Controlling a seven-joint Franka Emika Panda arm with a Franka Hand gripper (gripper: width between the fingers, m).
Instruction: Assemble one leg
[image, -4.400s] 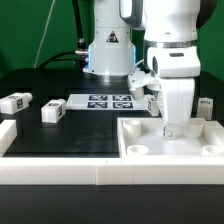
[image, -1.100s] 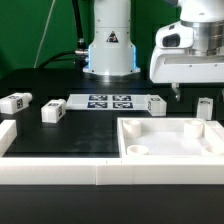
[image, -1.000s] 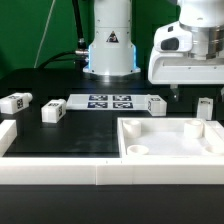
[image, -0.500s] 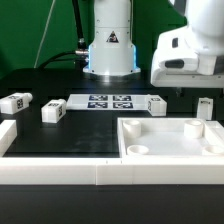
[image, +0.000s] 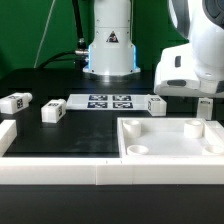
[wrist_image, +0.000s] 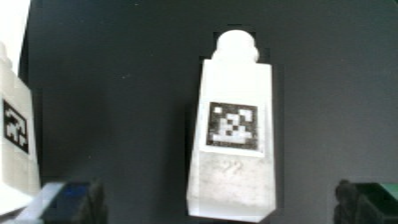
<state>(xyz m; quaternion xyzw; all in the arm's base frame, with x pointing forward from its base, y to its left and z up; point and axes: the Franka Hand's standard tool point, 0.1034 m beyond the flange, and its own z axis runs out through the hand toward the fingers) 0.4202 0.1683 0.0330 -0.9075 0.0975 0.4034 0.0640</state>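
Observation:
In the wrist view a white leg with a black-and-white tag on its face and a rounded peg at one end lies on the black table. My gripper is open, with one dark fingertip on each side of the leg's flat end and neither touching it. In the exterior view the white hand hangs over the leg at the far right. Another leg sits by the marker board, and two more lie at the left.
The large white tray-like piece with round corner holes sits front right. The marker board lies mid-table. A low white wall runs along the front. A second tagged white part shows at the wrist view's edge.
The hand has left the tray piece, risen, and over the last second moved toward the exterior view's right and come over the far-right leg. The legs have not moved.

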